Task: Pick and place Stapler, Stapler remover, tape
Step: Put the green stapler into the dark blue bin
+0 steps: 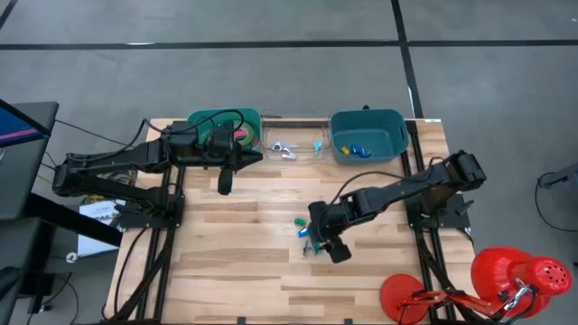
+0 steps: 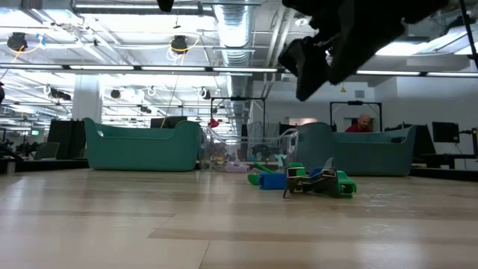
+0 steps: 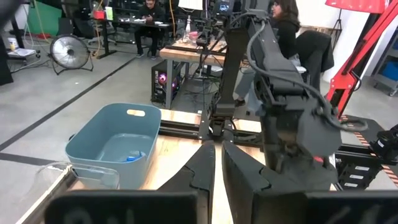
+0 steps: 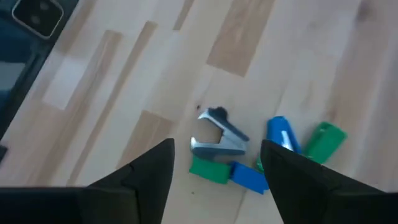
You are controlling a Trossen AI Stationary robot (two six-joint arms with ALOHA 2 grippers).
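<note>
A silver staple remover point(image 4: 219, 138) is lying on the wooden table point(image 1: 253, 271), its claws gaping; a green piece point(image 4: 208, 169) and a blue piece point(image 4: 247, 177) are touching it, and a blue mini stapler point(image 4: 281, 134) and a green mini stapler point(image 4: 324, 140) are lying just beside it; in the high view this small heap is sitting a little toward four o'clock from the table's middle. The right gripper point(image 4: 216, 163) is hanging directly over the heap with its fingers spread wide, touching nothing and holding nothing; in the low view it is hovering clear above the pieces. The tape point(image 1: 244, 138), green and pinkish red rings, is sitting in the green bin point(image 1: 200, 120) at the table's eleven o'clock edge; a clear tray point(image 1: 294, 135) with a few small items is standing at twelve o'clock, and a teal bin point(image 1: 390, 126) holding blue pieces is standing at one o'clock. The left gripper point(image 1: 224, 184) is waiting near the green bin, its fingers pressed together and empty. People are sitting at desks in the room beyond the table.
</note>
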